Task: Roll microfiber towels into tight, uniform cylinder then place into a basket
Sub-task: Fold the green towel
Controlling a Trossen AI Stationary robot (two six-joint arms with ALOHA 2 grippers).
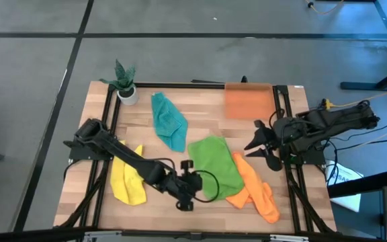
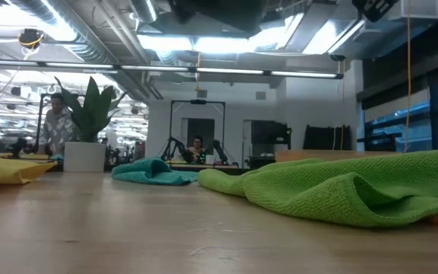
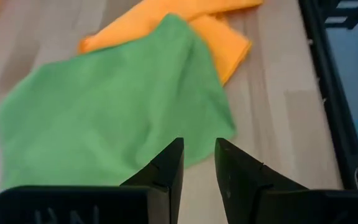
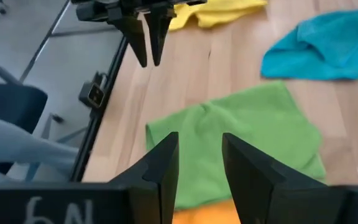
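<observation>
Four towels lie flat on the wooden table: the yellow towel (image 1: 126, 180) at the near left, the teal towel (image 1: 168, 122) toward the far side, the green towel (image 1: 215, 167) in the middle and the orange towel (image 1: 255, 189) partly under its right edge. The orange basket (image 1: 248, 101) stands at the far right. My left gripper (image 1: 192, 191) hovers open by the green towel's near left edge (image 3: 166, 134), nothing between its fingers (image 3: 198, 144). My right gripper (image 1: 261, 149) is raised at the table's right side, open (image 4: 199, 138), to the right of the green towel (image 4: 241, 137).
A small potted plant (image 1: 125, 84) stands at the far left corner. Black frame rails (image 1: 106, 134) run along the table's left and right sides. Bare wood shows between the yellow and green towels (image 1: 160, 144) and along the near edge.
</observation>
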